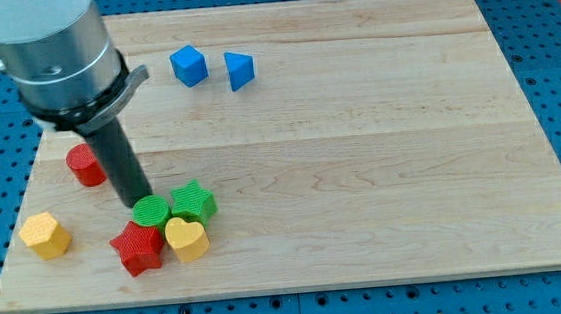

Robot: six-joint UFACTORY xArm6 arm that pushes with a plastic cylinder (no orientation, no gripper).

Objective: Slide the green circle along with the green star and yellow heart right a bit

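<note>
The green circle lies near the board's bottom left. The green star touches it on the view's right. The yellow heart sits just below them, touching both. My tip rests on the board against the green circle's upper left edge. The dark rod rises from it toward the view's top left.
A red star touches the yellow heart on its left. A red cylinder is left of the rod. A yellow hexagon lies near the left edge. A blue cube and a blue triangle sit near the top.
</note>
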